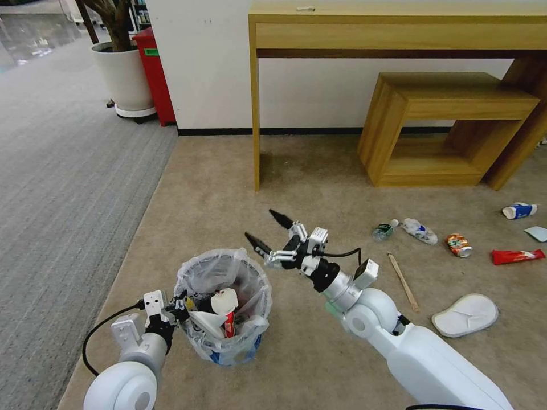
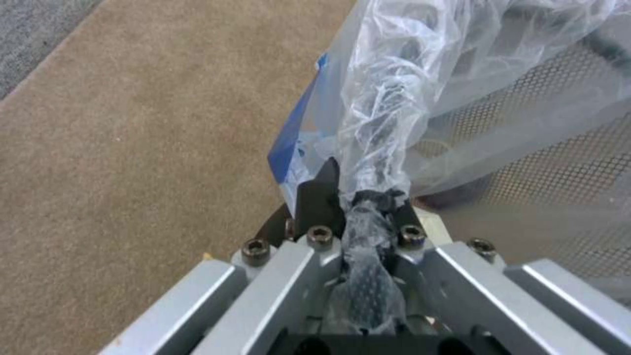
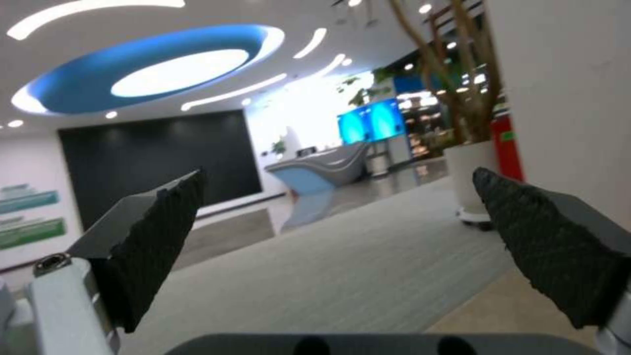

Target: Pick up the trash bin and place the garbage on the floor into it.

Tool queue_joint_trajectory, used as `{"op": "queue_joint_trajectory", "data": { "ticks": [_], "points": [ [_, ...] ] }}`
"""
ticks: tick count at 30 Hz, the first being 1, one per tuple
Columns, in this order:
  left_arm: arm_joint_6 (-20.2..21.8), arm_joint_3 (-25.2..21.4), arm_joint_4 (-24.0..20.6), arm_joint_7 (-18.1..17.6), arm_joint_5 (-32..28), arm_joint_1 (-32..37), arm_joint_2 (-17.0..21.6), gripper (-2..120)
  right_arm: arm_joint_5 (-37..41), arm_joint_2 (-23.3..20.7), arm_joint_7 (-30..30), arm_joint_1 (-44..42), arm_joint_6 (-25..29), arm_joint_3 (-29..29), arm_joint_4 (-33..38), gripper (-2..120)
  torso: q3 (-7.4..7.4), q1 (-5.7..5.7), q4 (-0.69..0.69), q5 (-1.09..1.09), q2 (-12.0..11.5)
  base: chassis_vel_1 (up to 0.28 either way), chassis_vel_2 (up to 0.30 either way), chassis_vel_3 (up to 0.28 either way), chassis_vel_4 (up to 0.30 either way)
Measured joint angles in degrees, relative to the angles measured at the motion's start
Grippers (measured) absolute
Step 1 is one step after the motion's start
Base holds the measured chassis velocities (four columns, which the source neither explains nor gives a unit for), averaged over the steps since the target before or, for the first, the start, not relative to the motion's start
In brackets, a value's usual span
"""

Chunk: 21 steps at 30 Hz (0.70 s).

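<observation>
- My left gripper point(image 1: 181, 303) is clamped on the trash bin point(image 1: 223, 307) rim, pinching bag and mesh wall; bin sits on the floor point(image 1: 319, 188) at my front-left.
- My right gripper point(image 1: 272, 232) hangs over the bin's far rim, jaws spread wide, holding nothing.
- The wooden stick point(image 1: 403, 282) lies to its right, on my right arm's side.
- Stick's long axis runs near-to-far, far end tilted left, toward the clear bottle point(image 1: 419, 230).
- White slipper point(image 1: 465, 314) lies to the right of its near end.

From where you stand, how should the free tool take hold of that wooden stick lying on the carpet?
Grip the wooden stick near its middle, coming straight down from above with the open right tool turned so its fingers close across the width. It lies flat on the floor, long and thin, with bare carpet on both sides, so a side approach probably offers nothing to pinch.
</observation>
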Motion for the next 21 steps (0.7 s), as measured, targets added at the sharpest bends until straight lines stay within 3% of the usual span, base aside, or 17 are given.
{"op": "queue_joint_trajectory", "data": {
  "ticks": [6, 21],
  "points": [
    [-0.18, -0.5, -0.12, 0.02, 0.05, 0.02, -0.16, 2, -0.32, -0.33, 3.96, -1.51, -1.32, 2.93, 1.06, 100, 0.0, 0.0, 0.0, 0.0, 0.0, 0.0, 0.0, 0.0, 0.0],
    [-0.74, -1.73, -0.52, 0.09, -0.64, -0.64, 0.1, 2, -6.16, -1.26, 21.53, -8.24, -12.11, 14.54, 3.77, 100, 0.0, 0.0, 0.01, 0.01, 0.0, 0.0, 0.0, 0.0, 0.0]
  ]
}}
